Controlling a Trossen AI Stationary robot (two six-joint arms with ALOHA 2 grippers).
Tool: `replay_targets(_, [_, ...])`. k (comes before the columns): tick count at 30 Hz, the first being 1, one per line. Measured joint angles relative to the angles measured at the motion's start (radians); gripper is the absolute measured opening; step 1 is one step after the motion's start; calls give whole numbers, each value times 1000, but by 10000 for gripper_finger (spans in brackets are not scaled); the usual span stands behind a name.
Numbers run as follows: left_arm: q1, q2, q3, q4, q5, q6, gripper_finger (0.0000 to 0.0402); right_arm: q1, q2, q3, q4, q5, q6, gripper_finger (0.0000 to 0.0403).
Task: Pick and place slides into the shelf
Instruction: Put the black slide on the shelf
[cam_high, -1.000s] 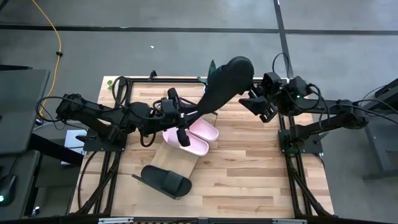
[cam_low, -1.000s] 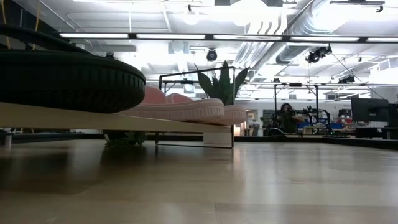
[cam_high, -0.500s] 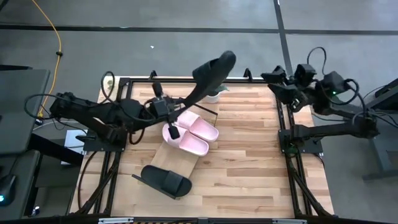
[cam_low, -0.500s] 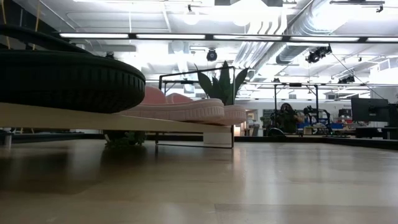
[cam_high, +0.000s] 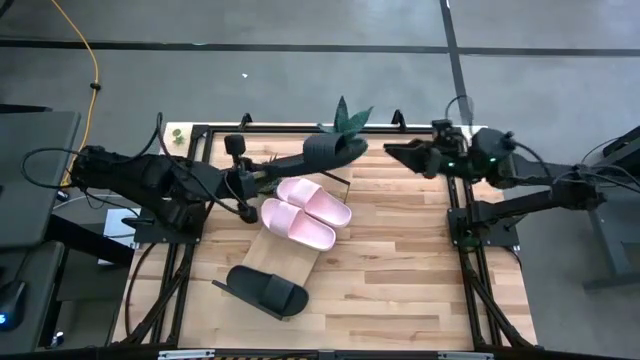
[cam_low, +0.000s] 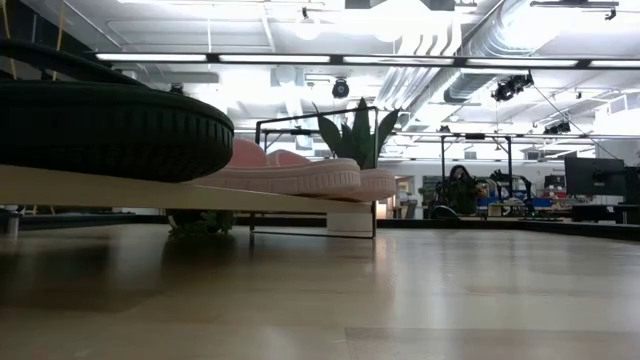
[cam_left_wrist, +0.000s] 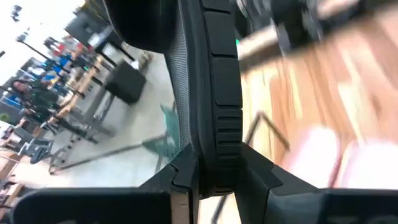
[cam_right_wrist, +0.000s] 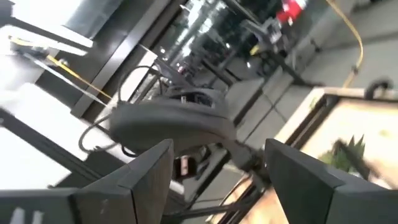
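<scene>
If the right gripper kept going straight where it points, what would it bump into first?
Probably the black slide that the left gripper holds up. The open right gripper points toward it, though their heights are hard to compare.

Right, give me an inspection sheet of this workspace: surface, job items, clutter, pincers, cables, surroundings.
Surface: light-wood tabletop, bare on its right half.
Job items: two pink slides side by side and one black slide on the shelf; the other black slide is held in the air near the table's far edge.
Clutter: small potted plant at the far edge.
Pincers: left pincer shut on the raised black slide; right pincer open, empty, above the far right edge.
Cables: yellow cable on the floor beyond the table.
Surroundings: grey floor; open room with ceiling lights behind.
</scene>
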Motion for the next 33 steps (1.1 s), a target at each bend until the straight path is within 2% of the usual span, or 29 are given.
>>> replay_targets(3, [0, -2, 0, -100, -21, 3, 59, 35, 42, 0, -5, 45, 92, 243])
replay_targets(8, [-1, -1, 0, -266, -148, 58, 58, 120, 92, 0, -21, 204, 237, 243])
replay_targets(12, [0, -1, 0, -323, -220, 71, 55, 203, 135, 0, -47, 339, 368, 243])
replay_targets(19, [-17, 0, 0, -363, -214, 130, 54, 329, 222, 0, -33, 565, 551, 243])
replay_targets(23, [-68, 0, 0, -362, -207, 173, 53, 371, 259, 0, 3, 626, 576, 244])
replay_targets(30, [-138, 0, 0, -362, -200, 210, 53, 417, 320, 0, 128, 685, 581, 244])
replay_targets(33, [-155, 0, 0, -362, -208, 213, 53, 437, 341, 0, 136, 686, 632, 244])
